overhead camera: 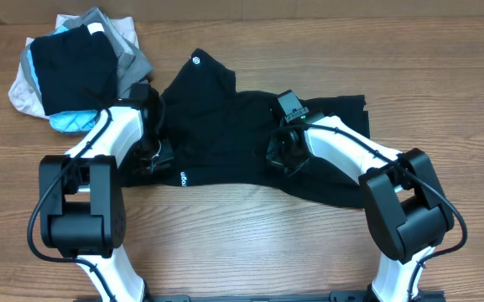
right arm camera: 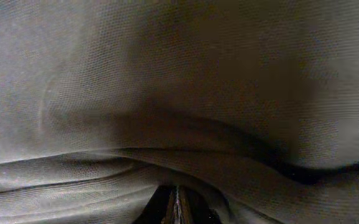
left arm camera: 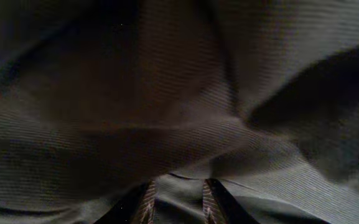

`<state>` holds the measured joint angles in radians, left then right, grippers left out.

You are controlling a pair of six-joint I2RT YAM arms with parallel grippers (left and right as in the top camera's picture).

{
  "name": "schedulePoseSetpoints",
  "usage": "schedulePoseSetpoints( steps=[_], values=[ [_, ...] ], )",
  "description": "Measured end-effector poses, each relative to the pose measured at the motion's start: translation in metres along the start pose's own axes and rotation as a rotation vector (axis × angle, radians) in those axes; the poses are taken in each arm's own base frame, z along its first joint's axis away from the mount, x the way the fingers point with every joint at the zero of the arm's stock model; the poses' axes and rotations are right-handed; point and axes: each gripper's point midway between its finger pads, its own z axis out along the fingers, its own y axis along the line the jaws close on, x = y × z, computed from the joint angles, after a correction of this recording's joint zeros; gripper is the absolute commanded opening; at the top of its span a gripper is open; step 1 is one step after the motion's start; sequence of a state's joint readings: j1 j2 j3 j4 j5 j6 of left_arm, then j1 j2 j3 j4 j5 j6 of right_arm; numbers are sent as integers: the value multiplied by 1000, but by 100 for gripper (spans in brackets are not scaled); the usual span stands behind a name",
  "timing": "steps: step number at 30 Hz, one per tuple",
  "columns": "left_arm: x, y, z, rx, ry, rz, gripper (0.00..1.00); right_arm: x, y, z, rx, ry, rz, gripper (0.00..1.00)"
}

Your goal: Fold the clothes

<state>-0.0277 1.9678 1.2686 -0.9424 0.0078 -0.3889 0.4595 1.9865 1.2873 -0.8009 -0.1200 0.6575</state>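
A black soft fabric shirt is seen spread across the middle of a brown wood-grain table, rumpled rather than flat. A small round white logo is shown near its far edge and a short line of white lettering near its front edge. At the far left corner of the table, a stacked pile of black, grey, beige and light-blue garments is found, lying close to the shirt's left side.

The left gripper is lowered onto the left part of the shirt, just beside the lettering. In the left wrist view its two fingers are seen a little apart, with dark ribbed cloth filling the gap and bunched in folds above them. Whether that cloth is pinched cannot be told.

The right gripper is set down on the right half of the shirt. In the right wrist view its jaws are seen closed together, with a ridge of cloth lying over their tips. Whether any cloth is caught between them cannot be made out.
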Motion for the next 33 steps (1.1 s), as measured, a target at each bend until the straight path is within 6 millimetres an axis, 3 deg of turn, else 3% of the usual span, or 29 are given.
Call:
schedulePoseSetpoints(
  steps=[5,11,16,20,23,27,30,33],
  values=[
    [-1,2,0,-4,-1,-4,30,-7,-30,-9,75,25,62,6],
    [-4,8,0,-34,-15,-8,32,-18,-53,-24,155,21,93,17],
    [-6,14,-1,-62,-27,-11,34,-10,-67,-28,216,53,88,17],
    [-6,16,-1,-71,-29,-11,35,-4,-74,-30,248,76,77,5],
    [-7,17,-1,-74,-30,-13,36,4,-82,-33,284,105,84,5],
    [-8,23,-1,-81,-28,-28,44,14,-94,-40,346,136,121,18],
    [-9,26,-2,-82,-26,-36,47,22,-109,-55,411,145,161,49],
    [-9,27,-2,-89,-26,-36,48,22,-118,-73,433,118,206,54]
  ],
)
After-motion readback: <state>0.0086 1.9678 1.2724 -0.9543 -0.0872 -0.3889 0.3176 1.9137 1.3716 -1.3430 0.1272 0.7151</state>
